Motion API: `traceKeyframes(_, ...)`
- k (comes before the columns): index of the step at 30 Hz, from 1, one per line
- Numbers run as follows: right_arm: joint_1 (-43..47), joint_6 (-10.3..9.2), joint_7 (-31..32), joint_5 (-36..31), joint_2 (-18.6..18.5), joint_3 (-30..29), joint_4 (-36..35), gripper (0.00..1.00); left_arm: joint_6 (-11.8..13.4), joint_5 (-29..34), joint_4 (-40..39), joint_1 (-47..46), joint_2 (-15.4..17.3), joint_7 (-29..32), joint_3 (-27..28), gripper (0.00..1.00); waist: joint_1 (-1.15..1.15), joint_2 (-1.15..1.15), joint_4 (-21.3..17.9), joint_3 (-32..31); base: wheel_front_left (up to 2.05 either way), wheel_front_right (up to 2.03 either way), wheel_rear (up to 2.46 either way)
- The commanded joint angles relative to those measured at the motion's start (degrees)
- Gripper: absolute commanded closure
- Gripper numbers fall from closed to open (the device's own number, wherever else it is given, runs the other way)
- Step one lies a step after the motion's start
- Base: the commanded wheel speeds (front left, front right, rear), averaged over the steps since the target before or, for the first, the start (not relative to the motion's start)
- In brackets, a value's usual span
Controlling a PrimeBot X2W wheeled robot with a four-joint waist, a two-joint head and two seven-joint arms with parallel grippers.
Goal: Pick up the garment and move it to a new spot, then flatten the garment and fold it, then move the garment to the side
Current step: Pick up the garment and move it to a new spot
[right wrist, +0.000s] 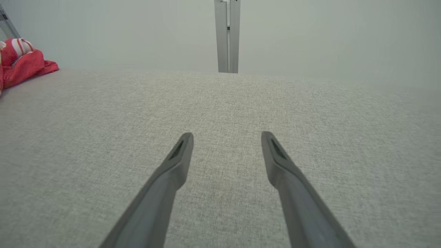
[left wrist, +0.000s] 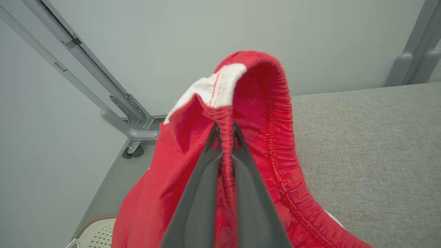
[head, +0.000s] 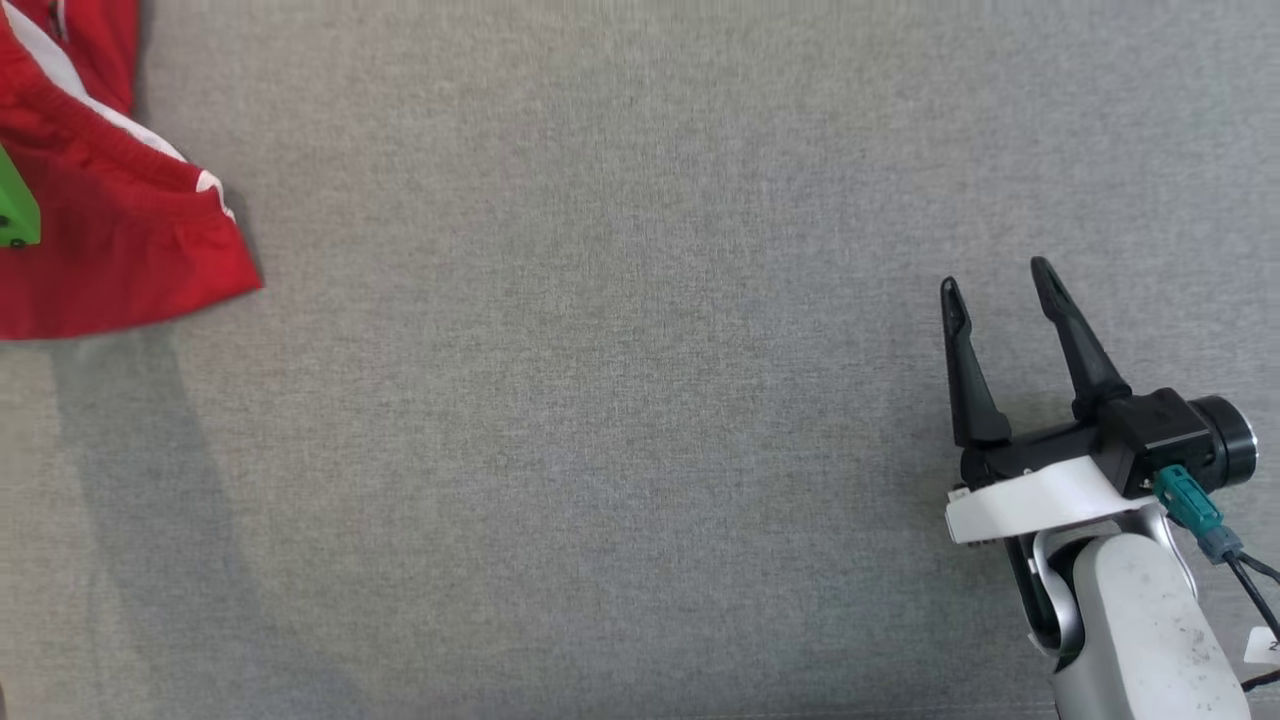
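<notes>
— So, where do we find the red fabric garment with white stripes and a gathered elastic waistband [head: 120,230]?

— We see it bunched at the far left corner of the grey woven-cloth table [head: 640,400], well apart from our right arm.

— And our left gripper [left wrist: 225,132]?

— Its two dark fingers are pinched together on a ridge of the waistband. We see the red band squeezed between them, and the cloth rises in a hump past the tips, with a white patch near its crest.

— What do we make of our right gripper [head: 994,274]?

— It sits near the right edge of the table, fingers spread wide, with bare table cloth showing between them. They point toward the far edge. We cannot tell whether it touches the surface.

— Anything off the table?

— Beyond the left edge we see grey metal frame bars [left wrist: 131,132] and, lower down, a pale perforated basket [left wrist: 98,234].
</notes>
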Motion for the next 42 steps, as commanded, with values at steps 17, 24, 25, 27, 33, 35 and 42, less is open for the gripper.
traceKeyframes(17,6.92,-0.05,-0.02,4.84,-0.18,-2.62,3.52,0.0,-2.68,-0.51,-12.4,-2.11,-4.84,0.84,-7.59,1.0,-0.01,0.0,-7.12,-20.73,0.0,0.0,0.0)
traceKeyframes(24,6.78,-0.06,-0.02,5.59,-0.16,-2.37,3.59,0.0,-2.81,-2.01,-17.67,-3.0,-11.57,0.49,-10.54,1.0,-0.01,0.0,-12.1,-20.48,0.0,0.0,0.0)
traceKeyframes(25,6.52,-0.06,-0.02,5.77,-0.17,-2.25,3.59,0.0,-2.79,-2.44,-18.26,-3.04,-12.86,0.01,-10.85,1.0,-0.01,0.0,-12.85,-20.14,0.0,0.0,0.0)
traceKeyframes(27,6.24,-0.05,-0.02,6.11,-0.17,-2.15,3.61,0.0,-2.8,-3.21,-19.13,-3.02,-15.2,-1.21,-11.42,1.0,-0.01,0.0,-13.94,-19.38,0.0,0.0,0.0)
traceKeyframes(33,5.72,-0.05,-0.02,7.17,-0.14,-1.86,3.36,0.0,-2.8,-5.42,-19.49,2.52,-20.75,-5.62,-14.14,1.0,-0.01,0.0,-15.42,-16.81,0.0,0.0,0.0)
traceKeyframes(35,5.36,-0.05,-0.02,7.48,-0.15,-1.74,3.25,0.0,-2.83,-5.92,-18.93,5.46,-21.62,-6.56,-16.03,1.0,-0.01,0.0,-15.55,-15.9,0.0,0.0,0.0)
traceKeyframes(42,4.6,-0.05,-0.02,8.36,-0.15,-1.33,3.34,0.0,-2.23,-7.8,-14.25,17.11,-22.43,-8.6,-20.3,1.0,-0.01,0.0,-15.2,-13.89,0.0,0.0,0.0)
